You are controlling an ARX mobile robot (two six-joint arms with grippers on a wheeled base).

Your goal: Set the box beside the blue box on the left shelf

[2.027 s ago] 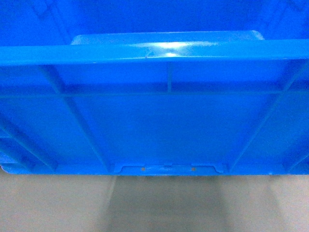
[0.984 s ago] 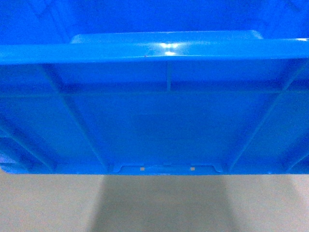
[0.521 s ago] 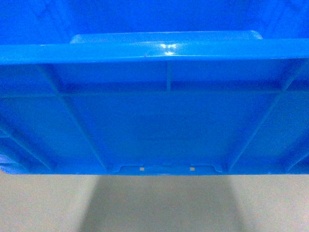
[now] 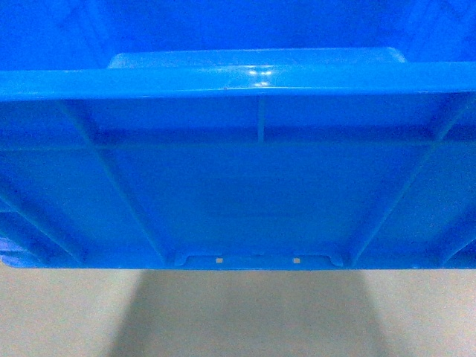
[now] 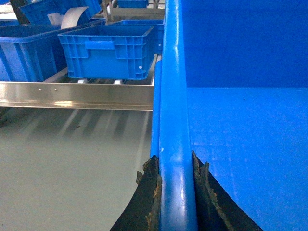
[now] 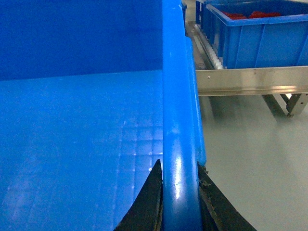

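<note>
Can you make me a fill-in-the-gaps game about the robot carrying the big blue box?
1. The left claw is clamped on the large bright-blue plastic crate's ____.
2. The right claw grips the rim on the ____ side.
3. The smaller blue ribbed crate sits behind a shiny ____ rail.
4. The blue crate by the white rollers holds ____ things.

Missing words: rim; opposite; metal; red
</note>
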